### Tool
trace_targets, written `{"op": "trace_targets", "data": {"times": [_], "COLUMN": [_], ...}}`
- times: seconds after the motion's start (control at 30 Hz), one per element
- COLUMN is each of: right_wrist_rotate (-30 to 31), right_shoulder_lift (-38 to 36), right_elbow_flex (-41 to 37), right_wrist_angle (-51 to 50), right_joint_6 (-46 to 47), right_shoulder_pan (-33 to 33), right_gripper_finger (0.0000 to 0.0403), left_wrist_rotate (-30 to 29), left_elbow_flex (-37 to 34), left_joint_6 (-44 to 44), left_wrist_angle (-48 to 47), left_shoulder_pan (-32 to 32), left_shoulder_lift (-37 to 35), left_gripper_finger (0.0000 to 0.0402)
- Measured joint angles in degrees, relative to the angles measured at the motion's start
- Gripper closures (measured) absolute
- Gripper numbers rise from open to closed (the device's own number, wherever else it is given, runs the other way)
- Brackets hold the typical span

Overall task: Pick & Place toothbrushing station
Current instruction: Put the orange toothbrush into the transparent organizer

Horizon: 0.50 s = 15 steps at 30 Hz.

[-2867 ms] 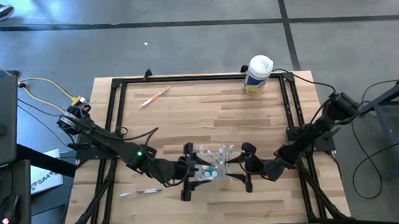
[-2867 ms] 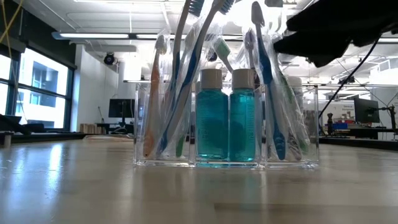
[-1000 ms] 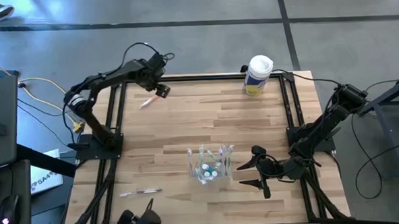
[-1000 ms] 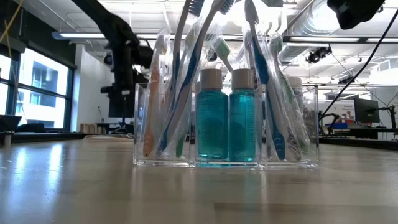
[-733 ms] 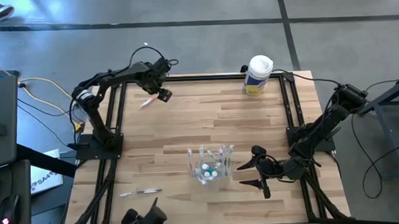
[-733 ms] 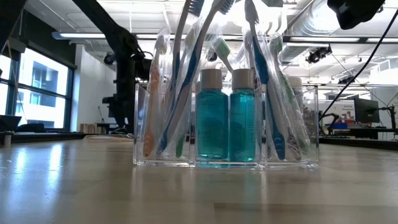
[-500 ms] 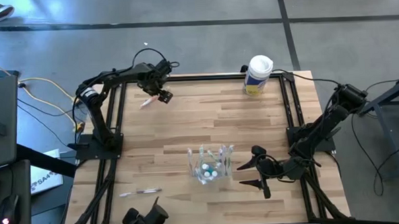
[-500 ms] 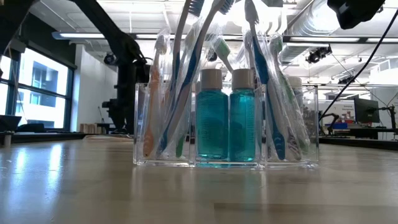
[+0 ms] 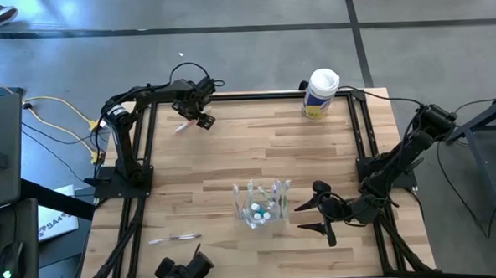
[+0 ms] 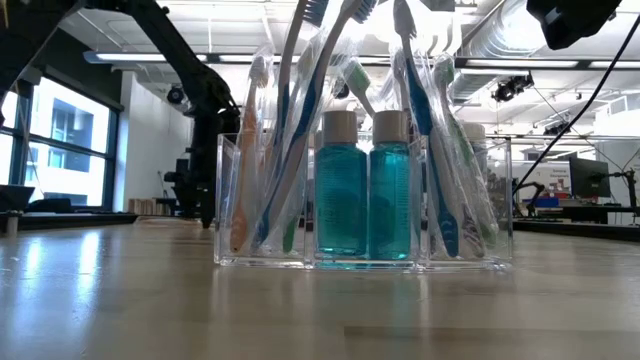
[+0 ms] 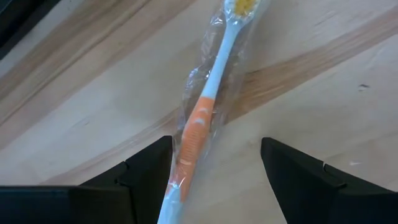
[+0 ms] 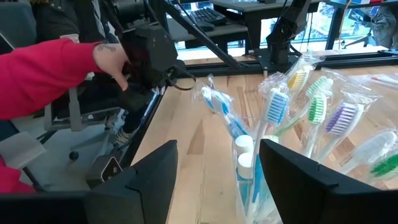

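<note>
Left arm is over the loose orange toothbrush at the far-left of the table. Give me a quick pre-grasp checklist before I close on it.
1. Left gripper open: ok.
2. Wrapped orange toothbrush lies between the jaws: ok, though nearer one finger.
3. Fingers down at table level: ok.
4. Right gripper parked open beside the toothbrush station, away from the left arm: ok.
5. Station upright with room for another brush: upright ok; spare room cannot tell.
6. Workspace free of people: not ok, a red-sleeved arm reaches to equipment at the table edge.
</note>
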Motion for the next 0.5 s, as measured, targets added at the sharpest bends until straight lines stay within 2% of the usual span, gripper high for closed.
{"op": "trace_targets", "data": {"times": [0.07,0.17,0.27,0.43,0.5], "right_wrist_rotate": [-0.01,0.01,0.01,-0.15,-0.36], "right_shoulder_lift": [0.0,0.0,0.0,0.0,0.0], "right_elbow_flex": [0.0,0.0,0.0,0.0,0.0], "right_wrist_angle": [-0.04,-0.04,-0.05,-0.12,-0.28], "right_joint_6": [0.01,0.01,0.01,0.03,0.29], "right_shoulder_pan": [0.0,0.0,0.0,0.0,0.0], "right_gripper_finger": [0.0182,0.0182,0.0182,0.0182,0.0182], "left_wrist_rotate": [0.07,0.09,0.52,3.09,3.19], "left_elbow_flex": [-0.02,-0.06,-0.08,-0.13,-0.17], "left_joint_6": [-0.04,-0.24,-0.39,-0.34,-1.54], "left_wrist_angle": [-0.06,-0.03,0.17,-0.39,-0.35], "left_shoulder_pan": [0.0,-0.02,-0.08,-0.1,-0.07], "left_shoulder_lift": [0.52,0.68,0.75,0.86,0.88], "left_gripper_finger": [0.016,0.0192,0.0247,0.0371,0.0377]}}
